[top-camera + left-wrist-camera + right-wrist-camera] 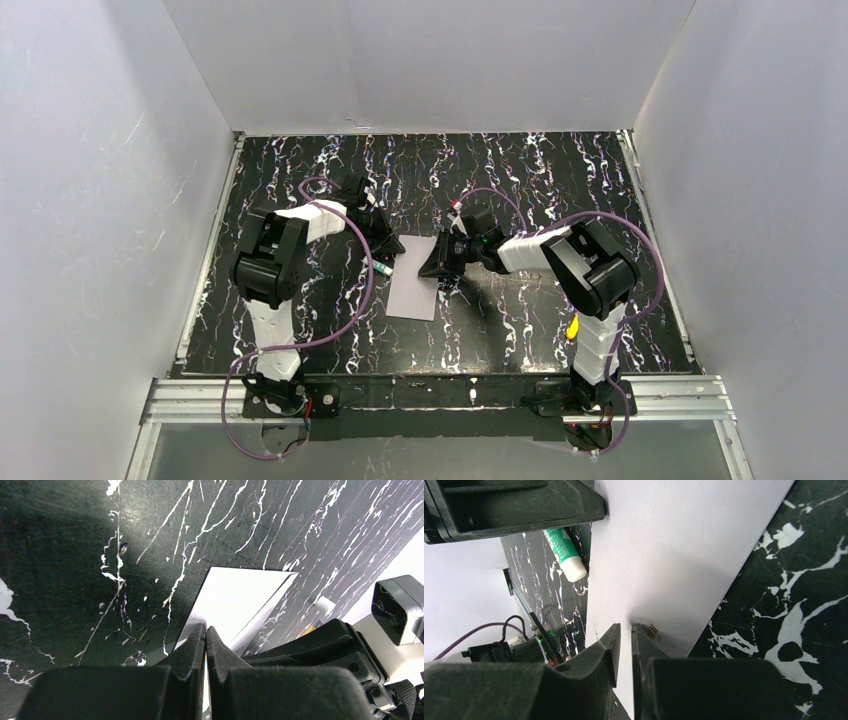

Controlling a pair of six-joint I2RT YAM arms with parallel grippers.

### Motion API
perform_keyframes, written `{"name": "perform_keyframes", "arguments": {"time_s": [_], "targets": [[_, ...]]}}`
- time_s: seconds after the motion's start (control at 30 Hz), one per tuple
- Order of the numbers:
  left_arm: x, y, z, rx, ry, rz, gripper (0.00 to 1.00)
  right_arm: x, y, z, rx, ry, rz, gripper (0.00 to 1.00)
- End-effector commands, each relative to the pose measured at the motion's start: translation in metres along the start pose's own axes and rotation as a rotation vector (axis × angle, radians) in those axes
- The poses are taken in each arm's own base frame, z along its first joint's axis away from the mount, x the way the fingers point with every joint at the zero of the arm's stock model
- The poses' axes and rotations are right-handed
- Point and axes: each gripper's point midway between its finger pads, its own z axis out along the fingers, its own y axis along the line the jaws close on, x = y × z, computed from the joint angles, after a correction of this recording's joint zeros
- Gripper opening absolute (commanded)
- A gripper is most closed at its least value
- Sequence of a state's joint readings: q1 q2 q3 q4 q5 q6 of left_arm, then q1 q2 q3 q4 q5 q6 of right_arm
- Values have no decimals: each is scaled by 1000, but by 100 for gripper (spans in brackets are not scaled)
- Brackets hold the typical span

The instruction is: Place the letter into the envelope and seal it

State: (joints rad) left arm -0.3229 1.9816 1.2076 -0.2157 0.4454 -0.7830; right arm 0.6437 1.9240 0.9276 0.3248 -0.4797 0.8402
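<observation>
Where the two arms meet mid-table, the envelope (416,292) lies on the marbled table (540,170), near end free. Left gripper (206,632) pinches its far left edge, jaws closed on the paper. Right gripper (626,630) is at the middle of the envelope's face, jaws nearly together. Tan patterned speck (652,628) beside the right fingers, can't tell what. Green-and-white tube (567,556) just off the left edge.

White panel walls (100,200) enclose a black, white-veined tabletop (560,170) with an aluminium rail (190,400) along its near edge.
</observation>
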Motion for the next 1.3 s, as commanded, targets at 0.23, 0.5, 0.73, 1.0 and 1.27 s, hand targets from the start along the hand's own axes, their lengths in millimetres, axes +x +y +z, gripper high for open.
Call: {"name": "perform_keyframes", "arguments": {"time_s": [0.23, 0.5, 0.73, 1.0, 1.27], "targets": [[8, 13, -4, -79, 21, 48, 0, 17, -48, 5, 219, 42, 53, 21], [-14, -55, -62, 48, -55, 223, 8, 31, -72, 0, 314, 60, 96, 20], [36, -55, -87, 164, -16, 292, 25, 29, -69, 0, 300, 32, 117, 20], [107, -51, -81, 295, 20, 341, 29, 26, -67, -6, 305, -16, 136, 20], [138, -45, -44, 264, 40, 369, 15, 31, -78, -11, 370, -38, 181, 20]]}}
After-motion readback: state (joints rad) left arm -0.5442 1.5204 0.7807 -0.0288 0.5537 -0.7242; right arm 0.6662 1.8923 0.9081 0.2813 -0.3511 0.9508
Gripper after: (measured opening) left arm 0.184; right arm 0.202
